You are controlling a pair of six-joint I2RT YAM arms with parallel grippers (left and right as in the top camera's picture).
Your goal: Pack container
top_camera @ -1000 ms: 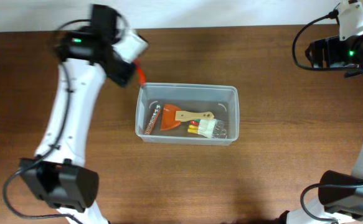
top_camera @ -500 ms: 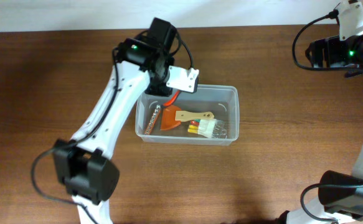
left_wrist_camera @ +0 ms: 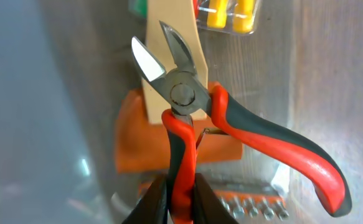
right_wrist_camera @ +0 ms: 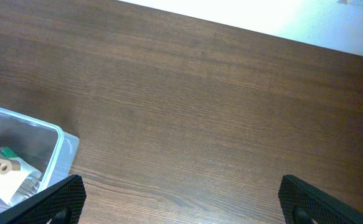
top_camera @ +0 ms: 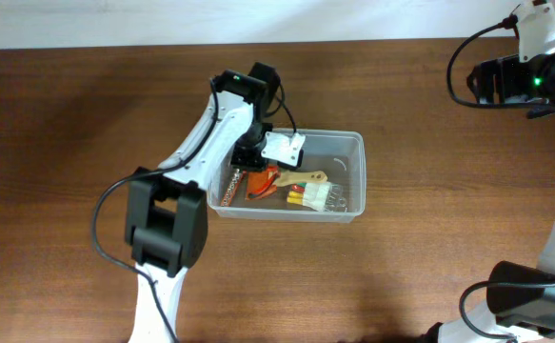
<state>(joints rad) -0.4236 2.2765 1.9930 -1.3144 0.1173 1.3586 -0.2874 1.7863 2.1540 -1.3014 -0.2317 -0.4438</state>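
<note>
The clear plastic container [top_camera: 353,143] sits at the table's middle; its corner shows in the right wrist view [right_wrist_camera: 53,140]. Inside lie an orange scraper with a wooden handle [top_camera: 291,178], a bit set [top_camera: 231,184] and a pack of coloured-handled tools [top_camera: 315,195]. My left gripper [left_wrist_camera: 180,199] is shut on one red-and-black handle of side-cutting pliers [left_wrist_camera: 187,99] and holds them inside the container, above the scraper [left_wrist_camera: 144,140]. In the overhead view the left gripper [top_camera: 258,162] is over the container's left part. My right gripper [right_wrist_camera: 178,202] is open and empty above bare table, far right.
The brown wooden table [top_camera: 429,267] lies all around the container. A white wall edge [top_camera: 353,19] runs along the back. The right arm's body [top_camera: 525,76] runs along the right edge, from front to back.
My left arm swung from the table's left back to over the container and lowered the pliers into it. The right arm has not moved.
</note>
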